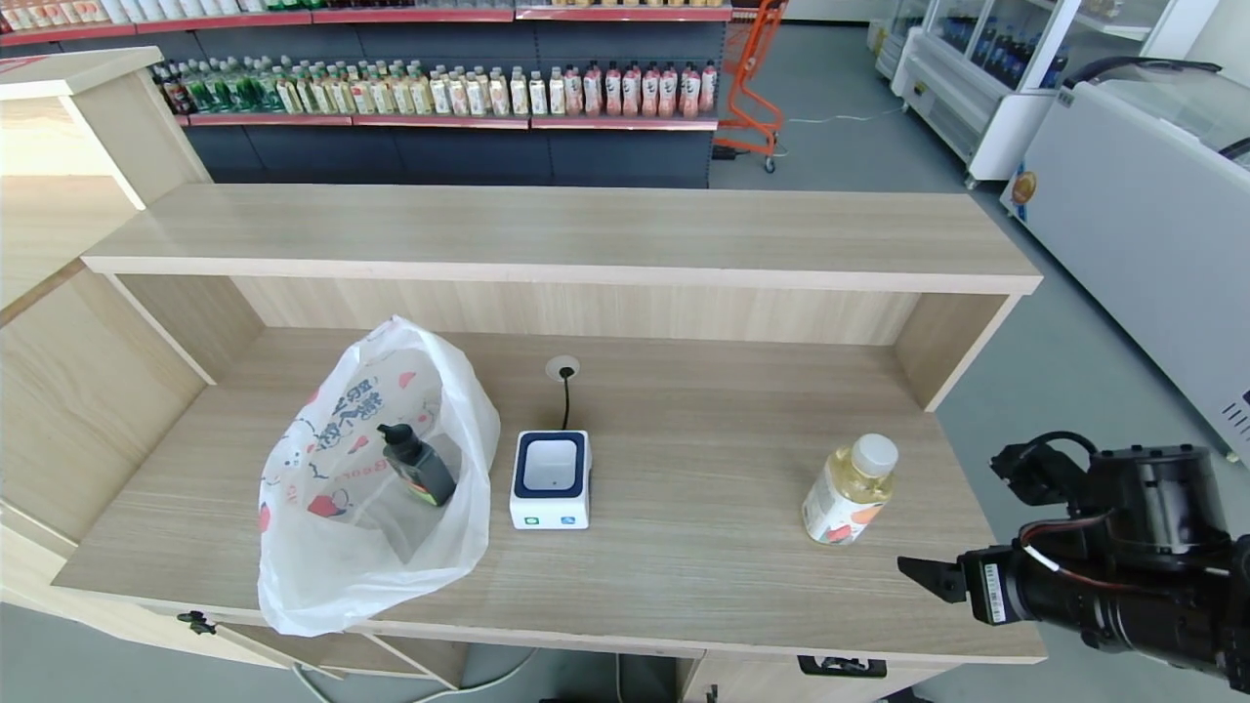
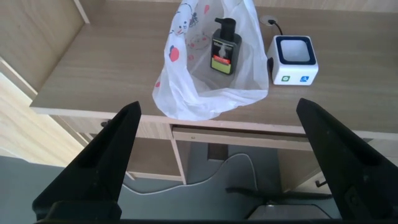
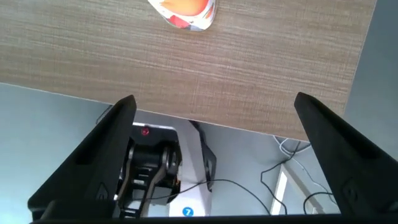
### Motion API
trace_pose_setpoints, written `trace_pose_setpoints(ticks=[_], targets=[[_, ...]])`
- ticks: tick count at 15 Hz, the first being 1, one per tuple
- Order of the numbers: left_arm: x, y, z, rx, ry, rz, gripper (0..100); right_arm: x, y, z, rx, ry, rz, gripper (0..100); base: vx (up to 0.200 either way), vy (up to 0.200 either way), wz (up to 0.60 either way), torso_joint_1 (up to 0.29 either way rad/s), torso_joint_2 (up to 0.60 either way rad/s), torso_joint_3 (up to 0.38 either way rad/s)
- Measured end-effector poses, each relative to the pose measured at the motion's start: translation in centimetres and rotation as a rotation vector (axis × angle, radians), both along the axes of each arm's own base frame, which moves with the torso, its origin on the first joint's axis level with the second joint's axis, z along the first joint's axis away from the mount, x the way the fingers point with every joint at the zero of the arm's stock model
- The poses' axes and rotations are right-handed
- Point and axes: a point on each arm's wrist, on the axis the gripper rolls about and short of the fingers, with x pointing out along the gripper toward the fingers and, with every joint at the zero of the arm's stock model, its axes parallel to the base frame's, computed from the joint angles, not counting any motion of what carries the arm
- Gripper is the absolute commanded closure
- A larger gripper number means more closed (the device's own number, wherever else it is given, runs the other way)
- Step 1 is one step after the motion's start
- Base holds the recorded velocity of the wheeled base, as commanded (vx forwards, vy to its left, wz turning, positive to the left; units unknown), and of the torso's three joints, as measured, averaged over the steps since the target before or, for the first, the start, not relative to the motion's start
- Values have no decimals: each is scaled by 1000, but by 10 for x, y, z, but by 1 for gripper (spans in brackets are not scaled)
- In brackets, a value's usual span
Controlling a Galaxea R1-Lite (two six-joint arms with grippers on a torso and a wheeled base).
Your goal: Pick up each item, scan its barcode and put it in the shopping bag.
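We see our left gripper [image 2: 219, 106] with its two dark fingers [image 2: 99, 162] spread wide, hanging off the front edge of the light wood-grain counter [image 2: 93, 68]. On the counter sits a white printed plastic shopping bag [image 2: 180, 74], mouth open, a dark pump bottle [image 2: 222, 48] inside. A white square scanner [image 2: 294, 56] stands just beside the bag, trailing a black cable [image 2: 275, 26].

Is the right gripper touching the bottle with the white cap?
Apart. The right wrist view shows the open right gripper short of the bottle, with bare counter between them.
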Motion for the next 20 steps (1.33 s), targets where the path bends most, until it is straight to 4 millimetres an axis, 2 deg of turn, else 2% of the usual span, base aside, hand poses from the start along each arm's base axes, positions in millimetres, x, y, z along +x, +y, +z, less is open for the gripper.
trace_pose_setpoints(ticks=[6, 20], targets=[[0, 0, 0, 0, 0, 0, 0, 29, 19, -17, -10, -107, 68, 0, 0, 0, 0, 0, 0, 0], [0, 0, 0, 0, 0, 0, 0, 63, 36, -40, -17, -234, 86, 0, 0, 0, 0, 0, 0, 0]])
